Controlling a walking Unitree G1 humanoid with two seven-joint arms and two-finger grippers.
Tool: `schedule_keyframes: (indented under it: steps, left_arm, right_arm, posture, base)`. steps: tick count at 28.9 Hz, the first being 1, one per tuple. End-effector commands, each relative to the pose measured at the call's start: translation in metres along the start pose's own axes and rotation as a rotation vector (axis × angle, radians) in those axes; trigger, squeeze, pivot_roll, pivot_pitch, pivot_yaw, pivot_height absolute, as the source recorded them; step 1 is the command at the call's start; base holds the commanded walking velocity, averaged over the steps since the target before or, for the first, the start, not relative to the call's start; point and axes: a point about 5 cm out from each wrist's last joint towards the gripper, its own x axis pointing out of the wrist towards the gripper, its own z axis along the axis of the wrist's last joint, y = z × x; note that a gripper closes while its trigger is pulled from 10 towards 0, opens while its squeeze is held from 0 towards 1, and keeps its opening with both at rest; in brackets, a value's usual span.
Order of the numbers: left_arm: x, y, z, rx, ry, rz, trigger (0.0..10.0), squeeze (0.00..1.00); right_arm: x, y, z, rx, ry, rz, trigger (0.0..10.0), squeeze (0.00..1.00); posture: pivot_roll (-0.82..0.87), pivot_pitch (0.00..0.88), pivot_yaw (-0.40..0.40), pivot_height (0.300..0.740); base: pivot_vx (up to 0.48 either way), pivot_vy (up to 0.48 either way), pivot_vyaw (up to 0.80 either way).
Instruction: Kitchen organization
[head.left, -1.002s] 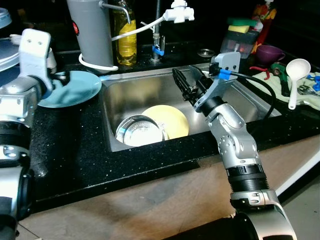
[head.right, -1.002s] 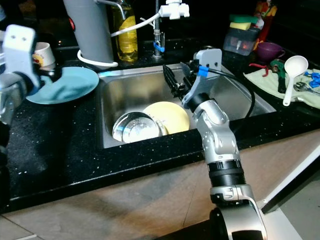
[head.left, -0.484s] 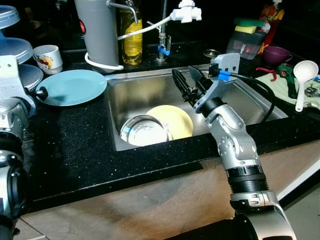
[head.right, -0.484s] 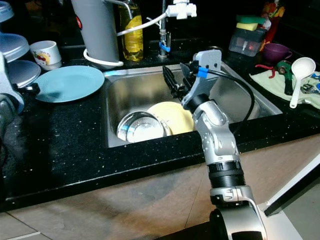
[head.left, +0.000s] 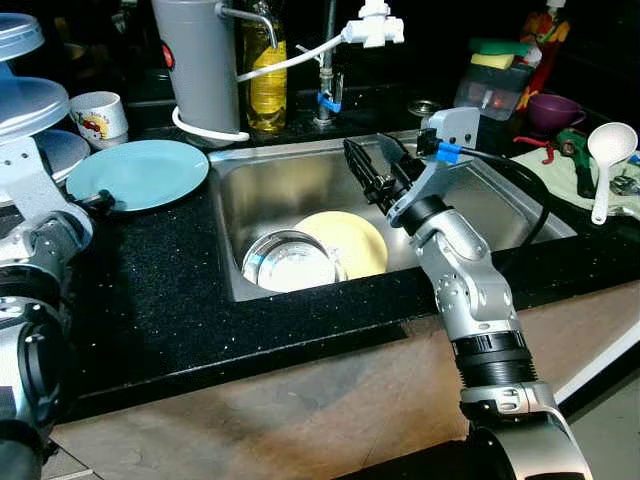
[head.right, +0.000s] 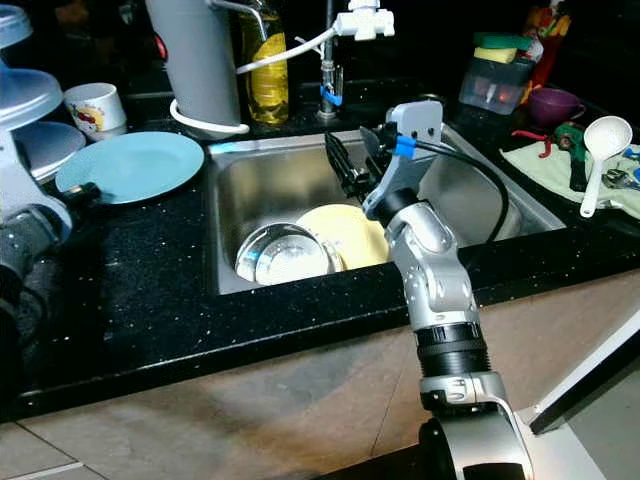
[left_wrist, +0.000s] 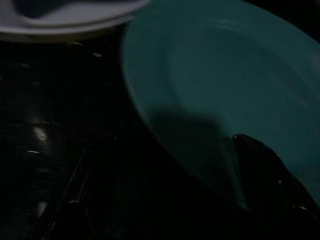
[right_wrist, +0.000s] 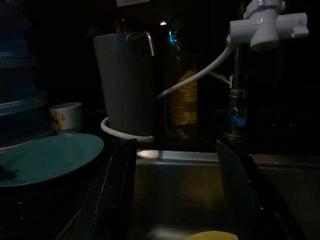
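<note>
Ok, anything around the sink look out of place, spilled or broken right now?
Nothing spilled or broken. The round yellow plate lies tilted in the steel sink, partly covered by the upright steel bowl. The teal plate sits flat on the black counter. The open right gripper hovers above the sink.

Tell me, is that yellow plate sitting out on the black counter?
No, the yellow plate lies inside the steel sink, next to a metal bowl.

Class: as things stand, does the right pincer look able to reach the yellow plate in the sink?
Probably yes. The right pincer hangs open over the sink, above the yellow plate, with nothing between them.
</note>
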Motion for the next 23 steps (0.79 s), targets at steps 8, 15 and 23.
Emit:
schedule_keyframes:
  steps: [8,15,23]
  left_arm:
    - [0.002,-0.018,-0.018,-0.068,0.102,-0.074,10.0,0.0]
    - [0.002,-0.021,-0.019,-0.138,0.106,-0.09,0.0,0.0]
    - [0.002,-0.016,-0.018,-0.186,0.103,-0.079,0.0,0.0]
  right_arm:
    - [-0.005,0.0,0.0,-0.006,-0.011,-0.004,10.0,0.0]
    - [-0.006,0.0,0.0,-0.004,-0.013,-0.008,10.0,0.0]
    - [-0.006,-0.001,0.0,-0.002,-0.01,-0.005,10.0,0.0]
  posture:
    - [0.05,0.228,0.031,0.74]
    - [0.05,0.228,0.034,0.74]
    - [0.05,0.232,0.03,0.74]
  base:
    - [0.0,0.0,0.0]
    - [0.0,0.0,0.0]
    - [0.0,0.0,0.0]
